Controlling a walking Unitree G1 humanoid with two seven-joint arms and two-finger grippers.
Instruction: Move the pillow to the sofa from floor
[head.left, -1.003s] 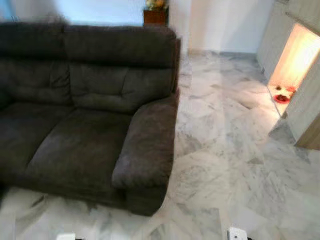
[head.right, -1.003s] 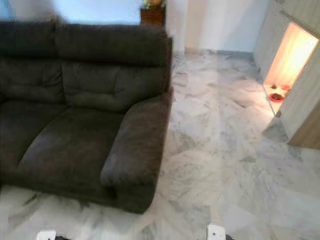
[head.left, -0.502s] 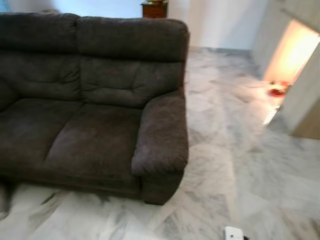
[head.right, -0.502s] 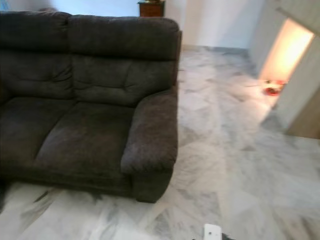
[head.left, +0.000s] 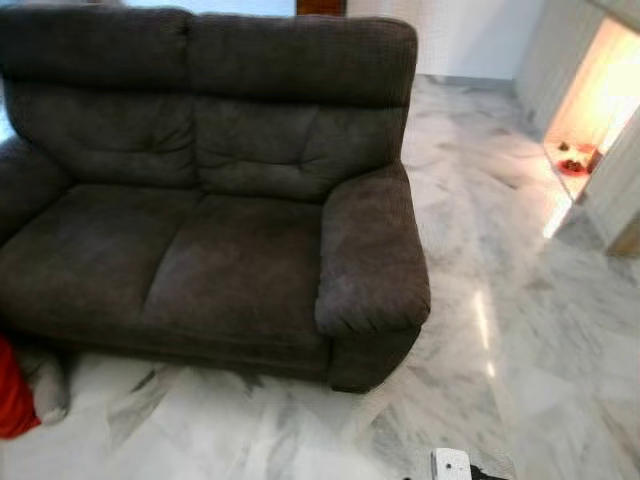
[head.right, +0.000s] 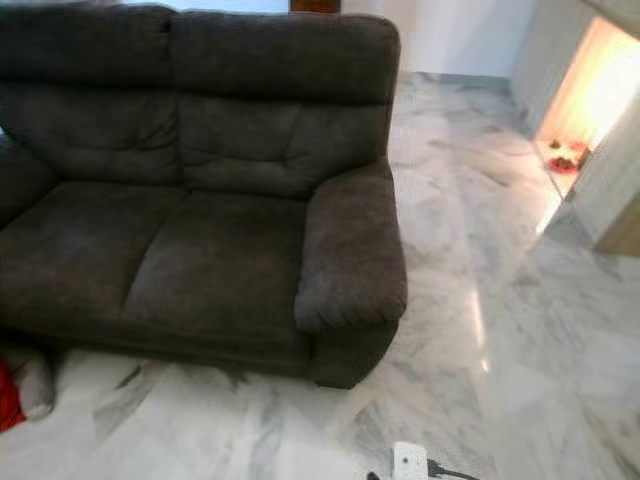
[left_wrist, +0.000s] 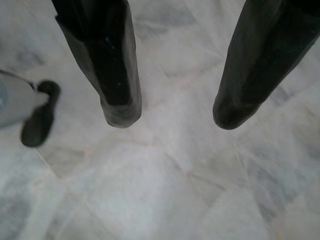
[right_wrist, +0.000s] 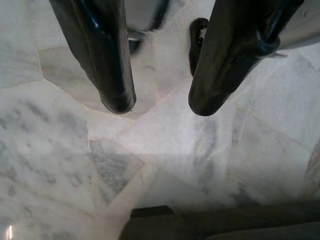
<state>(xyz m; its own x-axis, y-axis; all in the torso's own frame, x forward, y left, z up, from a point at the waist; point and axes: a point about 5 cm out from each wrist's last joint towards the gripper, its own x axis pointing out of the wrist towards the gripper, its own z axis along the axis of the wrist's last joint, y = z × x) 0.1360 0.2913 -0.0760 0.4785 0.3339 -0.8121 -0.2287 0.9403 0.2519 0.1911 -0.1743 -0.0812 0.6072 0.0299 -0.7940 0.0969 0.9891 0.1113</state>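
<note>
A dark brown two-seat sofa (head.left: 230, 190) stands on the marble floor, both seat cushions bare. At the lower left edge, on the floor by the sofa's front corner, lies a red soft thing (head.left: 14, 392) with a grey cushion-like piece (head.left: 47, 385) beside it; both are cut off by the frame. My left gripper (left_wrist: 170, 112) hangs open over bare marble. My right gripper (right_wrist: 157, 105) is also open above the floor, with nothing between its fingers (right_wrist: 112, 75).
White-grey marble floor (head.left: 500, 300) stretches to the right of the sofa. A warmly lit opening with red items (head.left: 575, 160) is at the far right beside pale cabinet fronts. A wooden cabinet (head.left: 320, 6) stands behind the sofa. A small white part of my body (head.left: 449, 466) shows at the bottom.
The camera has swung left: the sofa sits further right in the picture, its left armrest has appeared, and the red and grey things on the floor have come into view.
</note>
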